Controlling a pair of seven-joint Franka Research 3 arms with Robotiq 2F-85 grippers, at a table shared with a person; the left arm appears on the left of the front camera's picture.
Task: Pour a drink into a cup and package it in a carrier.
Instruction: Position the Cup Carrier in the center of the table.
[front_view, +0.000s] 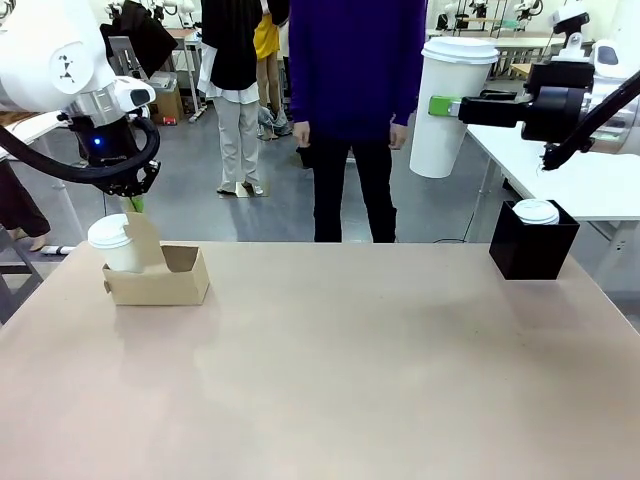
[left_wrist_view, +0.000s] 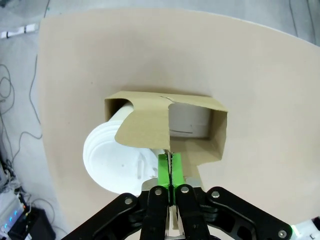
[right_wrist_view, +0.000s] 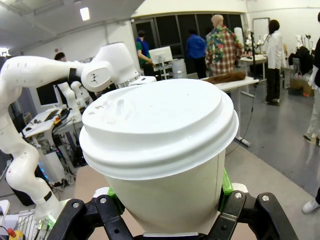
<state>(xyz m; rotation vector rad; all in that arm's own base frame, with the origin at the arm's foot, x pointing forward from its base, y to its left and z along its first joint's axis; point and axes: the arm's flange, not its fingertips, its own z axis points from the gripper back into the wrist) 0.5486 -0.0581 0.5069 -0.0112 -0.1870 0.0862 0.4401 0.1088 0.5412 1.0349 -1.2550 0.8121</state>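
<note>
The brown cardboard carrier (front_view: 160, 280) stands on the table at the left. A white lidded cup (front_view: 116, 243) sits in its left pocket. My left gripper (front_view: 136, 203) reaches down from above and is shut on the carrier's upright handle tab (left_wrist_view: 150, 130), with the green pads (left_wrist_view: 164, 170) pressed together on the tab's edge. The carrier (left_wrist_view: 217, 135) and the cup's lid (left_wrist_view: 112, 160) lie just below it. My right gripper (front_view: 447, 105) holds a second tall white lidded cup (front_view: 448, 110) upright in the air at the upper right. Up close, that cup (right_wrist_view: 160, 135) is clamped between its fingers. The drink is hidden.
A black box (front_view: 533, 245) with a white lid (front_view: 537, 211) on top stands at the table's far right. A person in a purple top (front_view: 355, 60) stands at the far edge, hands down. A white side table (front_view: 590, 180) is behind on the right.
</note>
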